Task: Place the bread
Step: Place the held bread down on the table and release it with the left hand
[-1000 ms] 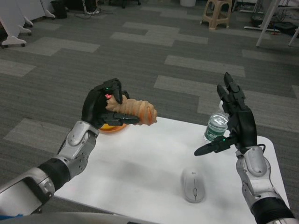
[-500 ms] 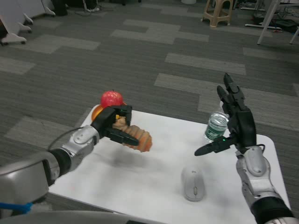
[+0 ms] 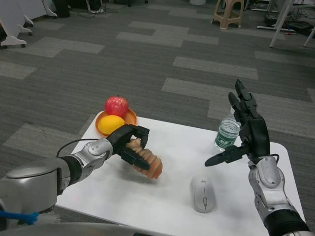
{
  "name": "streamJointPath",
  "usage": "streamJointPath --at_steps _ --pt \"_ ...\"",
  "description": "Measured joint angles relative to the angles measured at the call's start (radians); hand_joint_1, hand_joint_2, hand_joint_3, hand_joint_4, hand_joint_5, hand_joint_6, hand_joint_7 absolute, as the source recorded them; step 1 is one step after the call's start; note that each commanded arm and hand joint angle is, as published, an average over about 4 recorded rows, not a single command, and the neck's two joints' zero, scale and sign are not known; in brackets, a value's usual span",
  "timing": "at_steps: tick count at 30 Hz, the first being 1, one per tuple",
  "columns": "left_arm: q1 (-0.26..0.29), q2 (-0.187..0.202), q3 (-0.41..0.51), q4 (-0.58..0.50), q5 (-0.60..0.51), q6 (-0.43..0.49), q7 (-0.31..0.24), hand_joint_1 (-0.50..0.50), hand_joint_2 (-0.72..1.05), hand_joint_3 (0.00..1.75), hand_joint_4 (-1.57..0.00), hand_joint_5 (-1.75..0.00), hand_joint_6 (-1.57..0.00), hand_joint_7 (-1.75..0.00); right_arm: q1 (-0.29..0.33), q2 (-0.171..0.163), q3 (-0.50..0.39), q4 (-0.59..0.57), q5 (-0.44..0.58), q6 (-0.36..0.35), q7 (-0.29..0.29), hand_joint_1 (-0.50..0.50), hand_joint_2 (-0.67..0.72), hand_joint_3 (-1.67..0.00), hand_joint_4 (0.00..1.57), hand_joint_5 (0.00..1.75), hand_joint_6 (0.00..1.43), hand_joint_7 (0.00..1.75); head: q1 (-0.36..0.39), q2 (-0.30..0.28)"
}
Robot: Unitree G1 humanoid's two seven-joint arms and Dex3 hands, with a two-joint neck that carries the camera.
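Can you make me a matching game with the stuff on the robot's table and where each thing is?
Things:
1. bread
2. apple
3. bottle
4. mouse

Places:
A. on the orange plate at the table's far left corner
B. lying flat near the front edge of the table
C. held by the left hand, low over the table
D. standing behind the right hand

Pairs: 1-C, 2-A, 3-D, 4-B
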State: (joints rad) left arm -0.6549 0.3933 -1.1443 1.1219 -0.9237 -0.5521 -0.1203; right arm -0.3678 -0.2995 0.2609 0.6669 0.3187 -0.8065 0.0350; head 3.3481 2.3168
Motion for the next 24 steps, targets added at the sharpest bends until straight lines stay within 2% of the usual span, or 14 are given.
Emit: streamJointPath --at_steps 5,7,11,13,14,17,20,24 --pt "-0.008 -0.003 -0.029 0.003 0.007 0.032 0.000 0.21 1.05 0.09 -1.23 -1.75 -1.06 -1.61 0.000 -0.001 0.000 0.000 0.000 0.000 0.000 -0.38 0.22 0.00 0.00 0.10 0.00 0.00 -0.001 -0.003" --pt "-0.011 -0.003 -0.039 0.003 0.009 0.052 0.001 0.22 1.05 0.09 -1.05 -1.75 -0.98 -1.61 0.001 -0.001 0.000 0.000 0.000 0.000 0.000 -0.38 0.20 0.00 0.00 0.10 0.00 0.00 -0.002 -0.003" --pt "-0.017 -0.012 -0.052 0.007 0.011 0.091 0.000 0.26 1.05 0.09 -0.39 -1.72 -0.57 -1.52 0.005 -0.001 0.001 0.000 0.000 0.000 0.000 -0.38 0.17 0.00 0.00 0.10 0.00 0.00 -0.001 -0.003" --pt "-0.021 -0.017 -0.053 0.009 0.010 0.098 0.000 0.27 1.05 0.09 -0.22 -1.57 -0.45 -1.45 0.007 -0.001 0.001 0.000 0.000 0.000 0.000 -0.38 0.20 0.00 0.00 0.10 0.00 0.00 -0.001 -0.003" --pt "-0.022 -0.019 -0.053 0.010 0.008 0.101 0.000 0.28 1.05 0.09 -0.14 -1.44 -0.39 -1.40 0.008 -0.001 0.001 0.000 0.000 0.000 0.000 -0.38 0.22 0.00 0.00 0.10 0.00 0.00 -0.001 -0.004" --pt "-0.029 -0.024 -0.061 0.013 -0.025 0.115 0.000 0.29 1.05 0.13 -0.04 -1.00 -0.27 -1.24 0.009 -0.002 0.001 0.000 0.000 0.000 0.000 -0.38 0.22 0.00 0.00 0.10 0.00 0.00 0.000 -0.006" --pt "-0.039 -0.027 -0.071 0.015 -0.065 0.118 0.000 0.30 1.05 0.09 0.00 -0.62 -0.14 -1.05 0.010 -0.002 0.001 0.000 0.000 0.000 0.000 -0.38 0.22 0.00 0.00 0.10 0.00 0.00 0.001 -0.008" --pt "-0.044 -0.028 -0.074 0.015 -0.083 0.116 0.000 0.30 1.05 0.09 0.00 -0.38 -0.06 -0.77 0.010 -0.002 0.001 0.001 0.000 0.000 0.000 -0.38 0.22 0.00 0.00 0.10 0.00 0.00 0.000 -0.011"
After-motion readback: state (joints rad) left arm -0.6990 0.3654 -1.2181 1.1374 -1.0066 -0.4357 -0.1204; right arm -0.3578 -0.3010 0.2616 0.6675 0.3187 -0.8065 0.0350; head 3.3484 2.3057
